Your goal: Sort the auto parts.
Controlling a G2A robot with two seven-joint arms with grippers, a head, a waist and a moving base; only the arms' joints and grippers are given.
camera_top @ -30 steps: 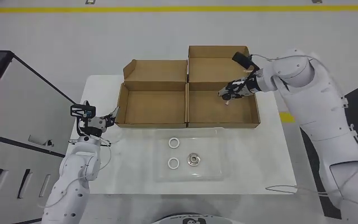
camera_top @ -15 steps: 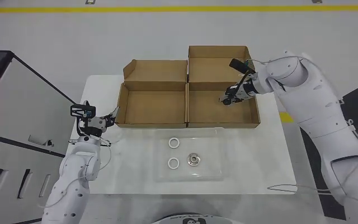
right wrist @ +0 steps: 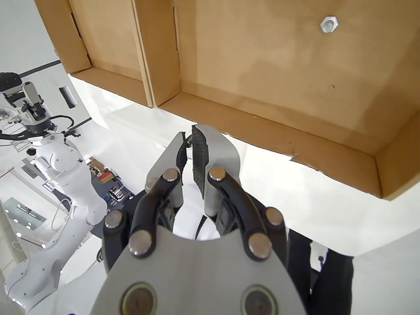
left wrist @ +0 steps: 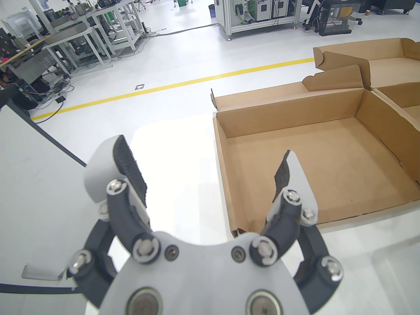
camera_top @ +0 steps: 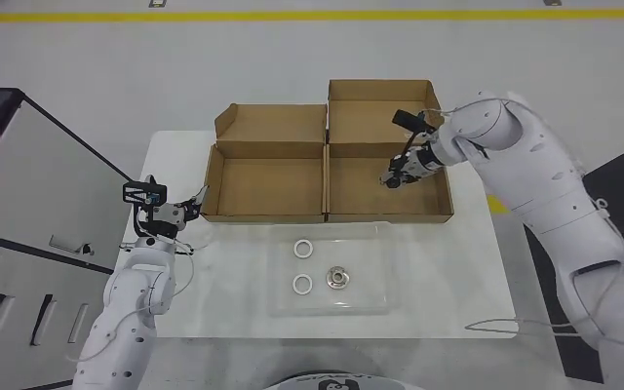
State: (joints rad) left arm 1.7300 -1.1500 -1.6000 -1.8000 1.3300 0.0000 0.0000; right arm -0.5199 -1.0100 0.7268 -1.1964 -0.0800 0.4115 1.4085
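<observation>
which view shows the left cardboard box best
Top view: the left cardboard box shows whole, all four walls, bare floor and open lid. The left wrist view looks into it at a slant, one side cut off. The right wrist view catches just part of it.

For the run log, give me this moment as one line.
right claw: shut on small part, over right box | left claw: open, beside left box | nut: in right box

Left box point(camera_top: 268, 187) and right box point(camera_top: 361, 190) sit touching along the table point(camera_top: 458, 273)'s far edge; nut point(right wrist: 328, 24) lies in the right one; toward the front edge, far ring point(camera_top: 303, 249) sits behind near ring point(camera_top: 302, 285), hub point(camera_top: 337, 277) just right of them
</observation>
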